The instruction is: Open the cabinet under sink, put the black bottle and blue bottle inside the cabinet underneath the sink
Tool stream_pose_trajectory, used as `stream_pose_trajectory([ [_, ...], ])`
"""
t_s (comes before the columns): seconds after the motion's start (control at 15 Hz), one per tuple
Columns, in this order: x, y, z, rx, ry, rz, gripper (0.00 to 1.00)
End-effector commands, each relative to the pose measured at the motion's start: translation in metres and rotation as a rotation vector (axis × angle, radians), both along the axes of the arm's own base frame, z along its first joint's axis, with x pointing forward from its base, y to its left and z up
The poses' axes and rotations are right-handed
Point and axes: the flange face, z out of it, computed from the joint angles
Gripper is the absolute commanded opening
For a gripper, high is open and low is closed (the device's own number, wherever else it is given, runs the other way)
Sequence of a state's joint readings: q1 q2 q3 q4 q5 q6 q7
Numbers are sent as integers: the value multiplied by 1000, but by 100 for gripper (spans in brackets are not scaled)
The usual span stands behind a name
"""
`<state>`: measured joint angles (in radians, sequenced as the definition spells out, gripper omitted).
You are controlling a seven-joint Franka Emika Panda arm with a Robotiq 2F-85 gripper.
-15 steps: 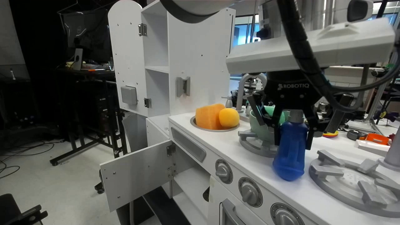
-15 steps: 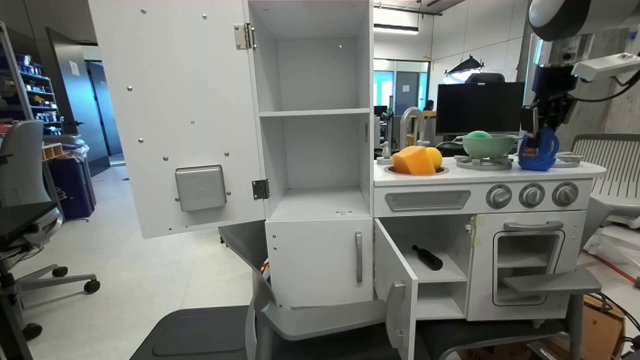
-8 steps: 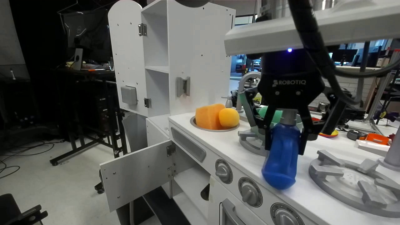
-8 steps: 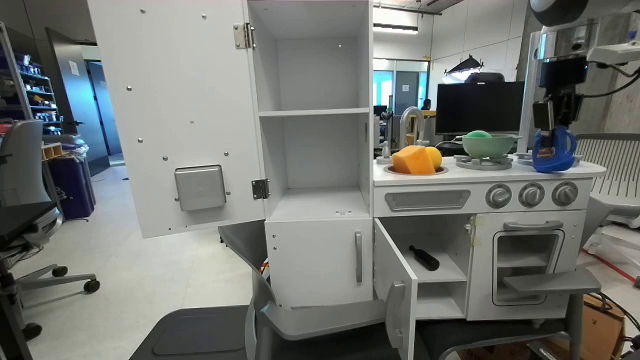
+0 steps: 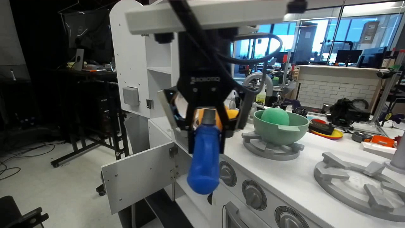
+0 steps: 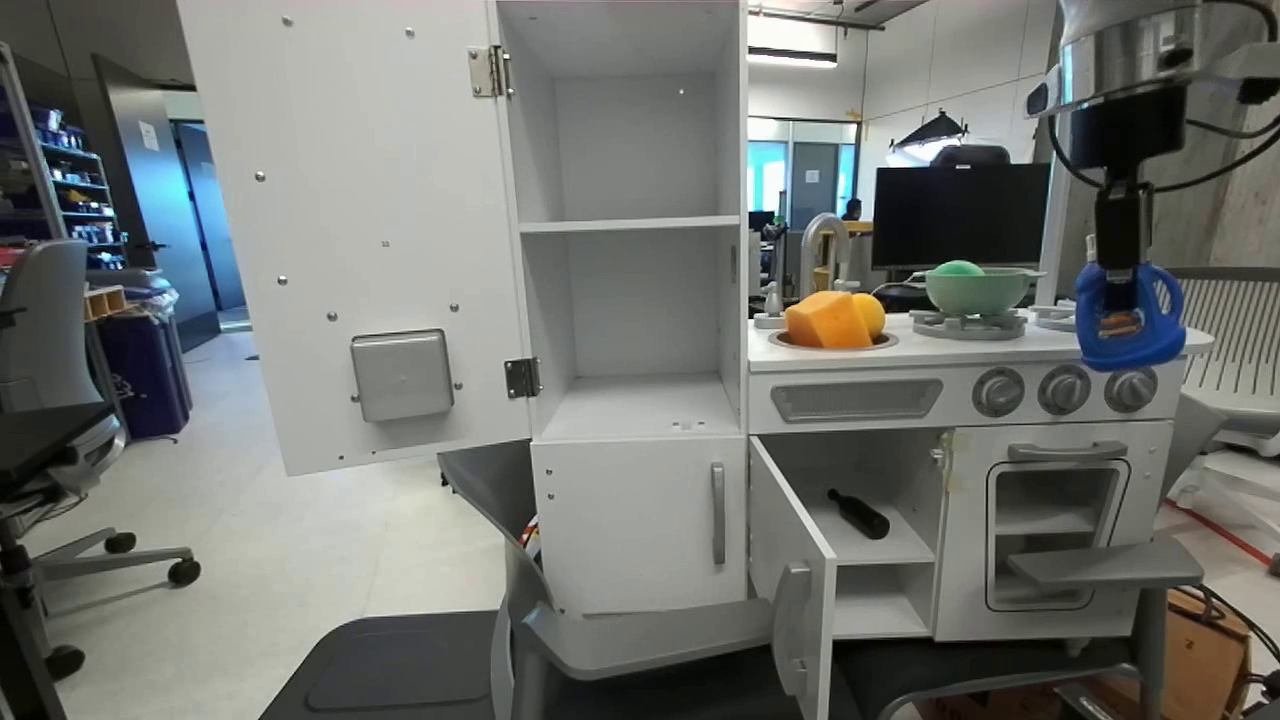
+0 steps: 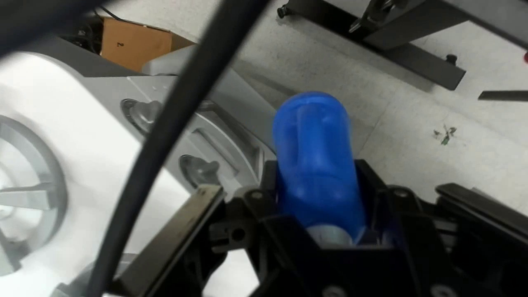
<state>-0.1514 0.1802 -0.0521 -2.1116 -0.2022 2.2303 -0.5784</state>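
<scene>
My Robotiq gripper (image 5: pixel 206 143) pinches the blue bottle (image 5: pixel 204 174) out in front of the countertop (image 5: pixel 284 171). Risk: swinging low, I could clip the open cabinet door (image 5: pixel 140 176) and twist the grip; pushing in blind, knock the black bottle (image 6: pixel 858 514) lying on the cabinet shelf (image 6: pixel 904 548).

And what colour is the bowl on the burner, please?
The bowl is pale green; it shows best in an exterior view.
</scene>
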Motion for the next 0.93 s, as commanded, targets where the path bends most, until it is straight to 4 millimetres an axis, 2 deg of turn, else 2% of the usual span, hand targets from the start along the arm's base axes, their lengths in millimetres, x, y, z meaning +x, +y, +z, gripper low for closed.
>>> stream_pose_trajectory([
  [0.0,-61,38,9,-29,-41,115,22],
  [0.07,-69,42,-3,-25,-67,126,22],
  [0.2,-86,63,-2,-23,-122,127,22],
  [0.27,-92,60,-18,-13,-151,118,22],
  [0.4,-99,79,-26,-14,-219,103,22],
  [0.53,-103,80,-58,7,-289,79,22],
  [0.67,-105,98,-68,10,-351,72,22],
  [0.73,-104,97,-86,26,-380,68,22],
  [0.87,-95,105,-82,17,-434,70,22],
])
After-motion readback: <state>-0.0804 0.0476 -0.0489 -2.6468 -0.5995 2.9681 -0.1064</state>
